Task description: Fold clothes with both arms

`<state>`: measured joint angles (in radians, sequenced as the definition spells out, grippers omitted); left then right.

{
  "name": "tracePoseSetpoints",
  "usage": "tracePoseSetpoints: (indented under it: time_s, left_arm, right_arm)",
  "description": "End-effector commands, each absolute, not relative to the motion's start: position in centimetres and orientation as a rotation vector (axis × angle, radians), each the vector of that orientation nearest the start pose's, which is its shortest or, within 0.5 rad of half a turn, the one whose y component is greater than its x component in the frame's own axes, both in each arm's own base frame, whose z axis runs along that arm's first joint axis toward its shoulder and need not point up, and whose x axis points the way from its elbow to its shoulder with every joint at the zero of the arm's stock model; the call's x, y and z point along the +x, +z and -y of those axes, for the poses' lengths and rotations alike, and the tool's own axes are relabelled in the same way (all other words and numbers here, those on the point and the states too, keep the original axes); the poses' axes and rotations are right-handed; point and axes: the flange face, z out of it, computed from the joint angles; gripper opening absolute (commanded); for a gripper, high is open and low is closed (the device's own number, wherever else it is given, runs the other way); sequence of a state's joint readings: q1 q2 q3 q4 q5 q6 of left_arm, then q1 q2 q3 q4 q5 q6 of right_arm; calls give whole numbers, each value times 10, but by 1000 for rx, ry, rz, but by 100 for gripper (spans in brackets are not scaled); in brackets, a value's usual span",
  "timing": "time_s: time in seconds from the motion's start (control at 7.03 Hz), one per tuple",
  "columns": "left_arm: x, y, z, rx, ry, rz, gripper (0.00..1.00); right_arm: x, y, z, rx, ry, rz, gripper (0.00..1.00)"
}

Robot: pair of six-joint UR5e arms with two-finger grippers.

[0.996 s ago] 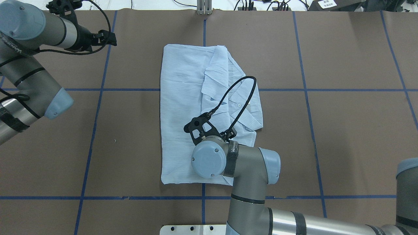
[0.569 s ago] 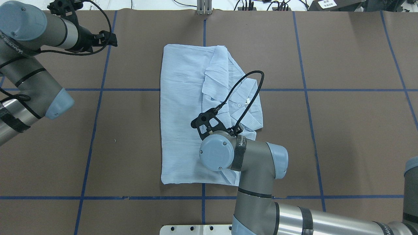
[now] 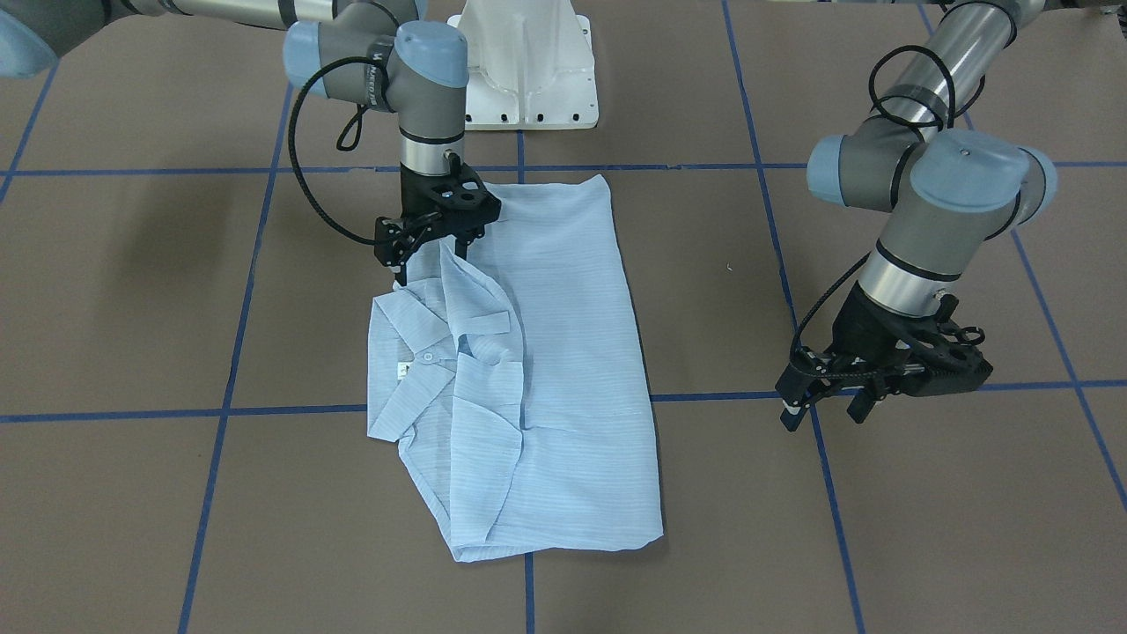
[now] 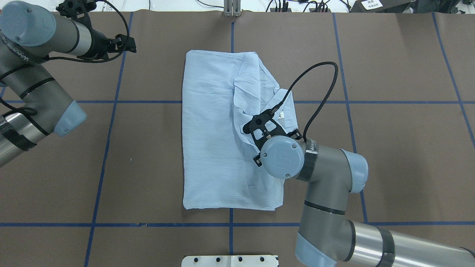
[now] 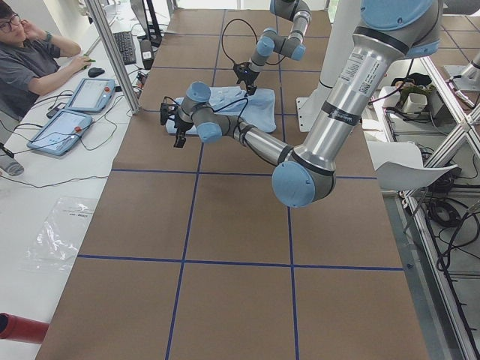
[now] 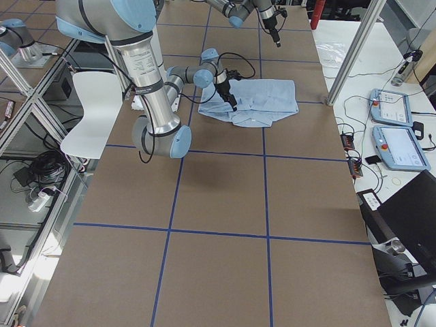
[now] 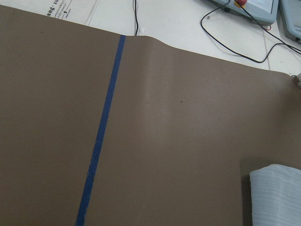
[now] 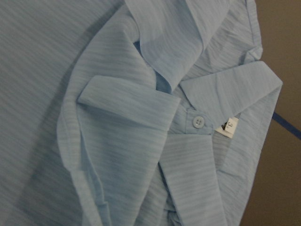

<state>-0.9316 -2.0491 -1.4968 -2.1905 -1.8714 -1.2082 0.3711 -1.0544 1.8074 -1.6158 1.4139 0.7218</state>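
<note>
Centre of the table: one thin pale-blue button-up shirt (image 4: 211,148) of finely striped, crinkly cloth, folded into a long rectangle that runs away from the robot. It lies flat on the matte brown table (image 4: 389,148), which is crossed by a grid of blue tape lines (image 4: 371,102). The shirt's left edge is straight and smooth. Its right side is layered and rumpled, with overlapping flaps.

Collar (image 8: 254,89): pointed and soft, spread open on the layered side. It carries a small white rectangular tag (image 8: 229,127), with a small round white button (image 8: 198,121) just beside it.

Black two-finger right hand (image 3: 438,251): mounted on a grey-silver tubular arm with rounded light-blue joint caps. It slants down over the shirt's right edge, just robot-side of the collar. A peak of cloth rises into it, but the hand is open and not holding the shirt. A looped black braided cable (image 4: 336,76) arcs from its wrist.

Black two-finger left hand (image 3: 845,407): well apart from the shirt, off to the left of its far end, above bare table. Its fingers are parted. Its wrist view shows one ribbed shirt corner at lower right.

White glossy pedestal base (image 3: 528,70): at the table's robot-side edge.
</note>
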Motion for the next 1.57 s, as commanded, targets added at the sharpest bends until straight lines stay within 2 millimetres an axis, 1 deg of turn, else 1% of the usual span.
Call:
tracePoseSetpoints:
  time_s: [0.0,0.14,0.28,0.43,0.57,0.71,0.85,1.0,1.14,1.28,1.42]
  left_arm:
    - [329,347,614,392,-370,-988,100]
    - [330,347,613,382,-363,-994,100]
    - [330,347,613,377,-361,-995,100]
    - [330,346,613,378,-360,-997,100]
    - [330,347,613,377,-361,-995,100]
    - [330,346,613,379,-360,-998,100]
    - [330,347,613,379,-361,-996,100]
    - [330,347,613,380,-360,-996,100]
    - [330,348,613,380,-359,-994,100]
    - [330,349,613,379,-359,-993,100]
    - [330,349,613,379,-359,-993,100]
  right_arm:
    - [-453,337,349,494,-407,446,100]
    - [-407,384,338,456,-404,386,100]
    - [-385,381,354,471,-385,377,100]
    - [-380,343,379,492,-354,452,100]
    - [-401,294,401,512,-339,534,100]
    - [-446,256,432,534,-325,560,100]
    - [-479,229,453,545,-317,569,100]
    - [-506,219,472,584,-298,620,100]
    - [-540,226,493,602,-268,657,100]
    - [-562,226,507,605,-249,673,100]
    - [-574,224,515,605,-229,687,99]
